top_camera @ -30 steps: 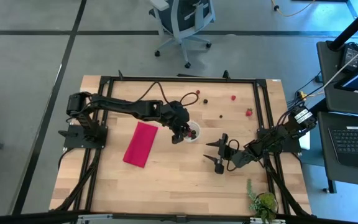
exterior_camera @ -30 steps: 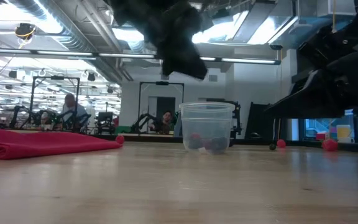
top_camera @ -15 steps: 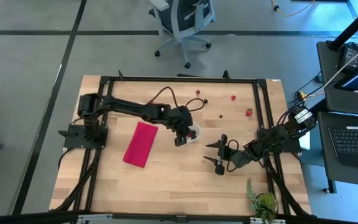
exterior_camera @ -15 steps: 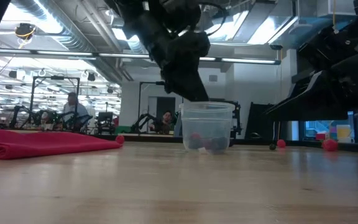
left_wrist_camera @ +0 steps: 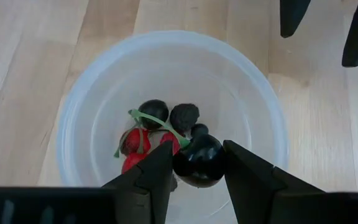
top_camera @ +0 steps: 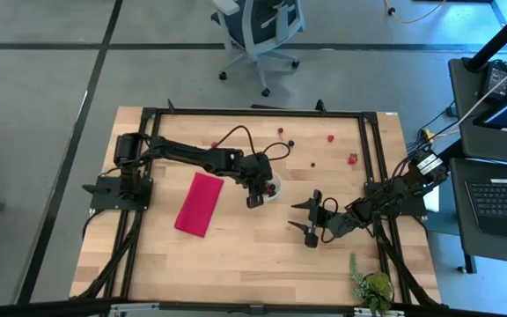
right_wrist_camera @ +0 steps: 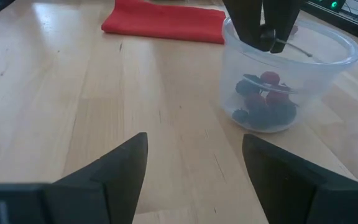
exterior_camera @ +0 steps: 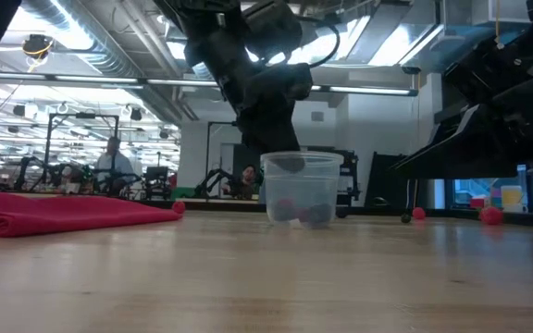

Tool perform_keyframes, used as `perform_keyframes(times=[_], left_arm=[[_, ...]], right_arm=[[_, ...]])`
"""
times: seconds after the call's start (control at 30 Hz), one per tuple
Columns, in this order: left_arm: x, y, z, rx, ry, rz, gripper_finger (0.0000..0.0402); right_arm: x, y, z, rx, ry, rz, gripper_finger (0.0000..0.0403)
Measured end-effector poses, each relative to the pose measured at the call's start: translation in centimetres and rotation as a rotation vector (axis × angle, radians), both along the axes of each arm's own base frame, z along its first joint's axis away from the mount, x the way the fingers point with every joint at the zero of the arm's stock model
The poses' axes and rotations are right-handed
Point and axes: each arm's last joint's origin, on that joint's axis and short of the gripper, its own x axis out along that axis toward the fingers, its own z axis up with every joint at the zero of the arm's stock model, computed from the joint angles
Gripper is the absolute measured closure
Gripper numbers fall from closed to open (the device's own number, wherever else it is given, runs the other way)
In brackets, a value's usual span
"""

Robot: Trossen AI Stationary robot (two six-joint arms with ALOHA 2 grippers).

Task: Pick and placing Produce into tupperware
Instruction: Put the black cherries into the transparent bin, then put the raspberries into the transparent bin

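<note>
Cherries (left_wrist_camera: 157,134) lie in the tupperware (top_camera: 273,187), between cloth (top_camera: 199,203) and right gripper (top_camera: 307,220).

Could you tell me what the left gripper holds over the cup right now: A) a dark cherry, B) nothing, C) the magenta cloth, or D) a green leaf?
A: in the left wrist view, the left gripper has its jaws closed on a dark cherry just above the cup, which already holds several fruits.

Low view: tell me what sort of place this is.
Probably a robotics lab or workshop: more robot arm rigs stand in rows behind the table, under exposed ceiling ducts, with a person among them.
</note>
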Motion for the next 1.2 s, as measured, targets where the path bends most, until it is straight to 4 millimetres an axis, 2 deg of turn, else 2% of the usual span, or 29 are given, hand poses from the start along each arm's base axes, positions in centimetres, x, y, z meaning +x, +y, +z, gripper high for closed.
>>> perform_keyframes(times=[0.4, 0.6, 0.8, 0.97, 1.07, 1.2], left_arm=[[-0.1, 0.0, 0.2, 0.000, 0.002, 0.000, 0.0257], [-1.2, 0.0, 2.6, 0.004, -0.024, -0.007, 0.0256], [-3.7, 1.1, 7.5, 0.072, -0.116, 0.010, 0.0256], [-6.3, 3.3, 11.1, 0.185, -0.184, 0.124, 0.0256], [-8.1, 4.7, 11.8, 0.257, -0.142, 0.171, 0.0256], [-9.9, 6.7, 10.7, 0.335, -0.047, 0.273, 0.0256]], right_arm=[[0.0, 0.0, 0.0, 0.000, 0.000, 0.000, 0.0139], [0.0, 0.0, 0.0, 0.000, 0.001, 0.000, 0.0139], [0.0, 0.0, 0.0, -0.001, 0.003, 0.000, 0.0139], [0.0, 0.0, -0.1, 0.001, 0.005, -0.001, 0.0139], [0.0, 0.0, -0.1, 0.003, 0.006, 0.000, 0.0139], [0.0, 0.0, -0.1, 0.011, 0.007, 0.003, 0.0139]])
